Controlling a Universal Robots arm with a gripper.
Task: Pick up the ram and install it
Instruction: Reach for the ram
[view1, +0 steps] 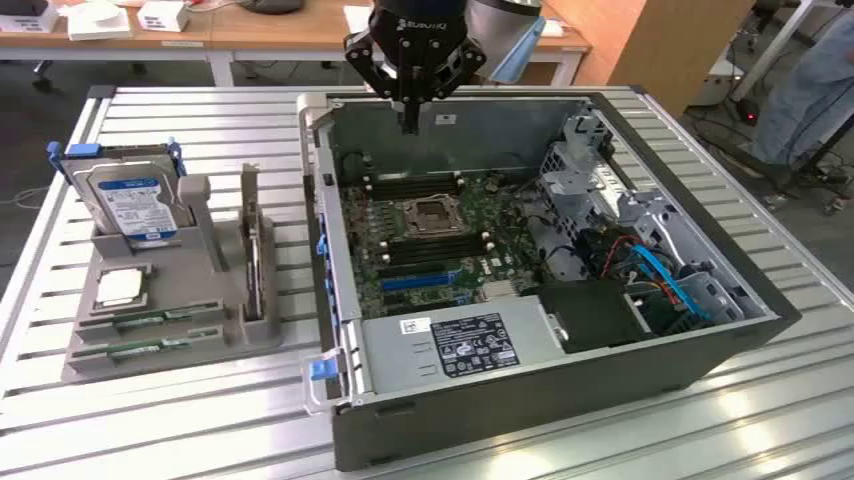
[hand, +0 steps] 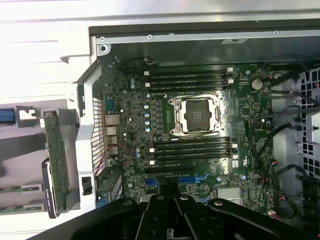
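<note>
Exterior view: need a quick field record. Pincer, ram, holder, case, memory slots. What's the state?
pincer: shut, holding nothing, above the board in the open computer case
ram: standing on edge in the gray holder, apart from the pincer
holder: on the table, at the exterior view's left of the case
hard drive: upright at the holder's far end
processor chip: lying flat in the holder
memory slots: on both sides of the socket, no green stick seated
</note>
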